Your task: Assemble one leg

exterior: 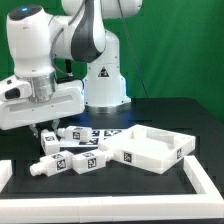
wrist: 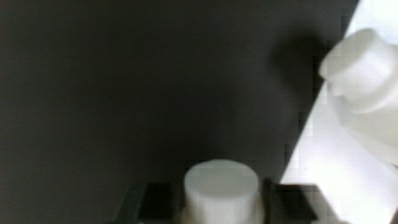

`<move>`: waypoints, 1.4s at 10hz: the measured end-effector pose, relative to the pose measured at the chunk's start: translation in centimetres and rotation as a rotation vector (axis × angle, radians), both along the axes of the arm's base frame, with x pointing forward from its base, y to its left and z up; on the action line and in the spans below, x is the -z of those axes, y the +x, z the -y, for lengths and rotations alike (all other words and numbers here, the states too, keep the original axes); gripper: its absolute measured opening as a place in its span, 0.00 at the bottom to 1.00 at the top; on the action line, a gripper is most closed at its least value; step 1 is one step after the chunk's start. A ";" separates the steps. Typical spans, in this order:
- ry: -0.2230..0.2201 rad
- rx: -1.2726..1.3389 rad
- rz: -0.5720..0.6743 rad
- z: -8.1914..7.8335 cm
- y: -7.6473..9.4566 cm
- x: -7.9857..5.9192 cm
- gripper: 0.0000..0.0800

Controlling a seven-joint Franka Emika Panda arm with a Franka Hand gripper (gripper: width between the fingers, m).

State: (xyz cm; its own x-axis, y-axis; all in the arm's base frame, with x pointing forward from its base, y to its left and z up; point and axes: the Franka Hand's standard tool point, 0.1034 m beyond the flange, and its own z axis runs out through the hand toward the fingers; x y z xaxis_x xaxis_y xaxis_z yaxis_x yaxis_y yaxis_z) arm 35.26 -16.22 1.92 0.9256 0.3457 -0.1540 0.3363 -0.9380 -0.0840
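My gripper point(exterior: 44, 128) hangs low over the black table at the exterior view's left. In the wrist view my gripper point(wrist: 221, 200) is shut on a white leg point(wrist: 221, 188), whose rounded end stands up between the two dark fingers. In the exterior view this leg point(exterior: 50, 142) shows just under the fingers, close to the table. Three more tagged white legs lie nearby: one point(exterior: 75, 134) beside the gripper and two point(exterior: 60, 165) point(exterior: 87, 160) nearer the front.
The large flat white rimmed panel point(exterior: 152, 146) lies to the exterior view's right of the legs; a blurred white part point(wrist: 365, 75) fills one side of the wrist view. A white border point(exterior: 110, 207) frames the table's front and sides. The robot base point(exterior: 103, 85) stands behind.
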 end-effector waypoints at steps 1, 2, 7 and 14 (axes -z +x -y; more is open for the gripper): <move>0.000 -0.010 -0.001 0.3 0.2 0.2 0.27; 0.000 -0.011 -0.001 0.3 0.3 0.2 0.27; 0.005 0.022 -0.020 -3.0 2.7 -2.4 0.78; -0.005 -0.080 0.005 -8.0 5.3 -4.0 0.81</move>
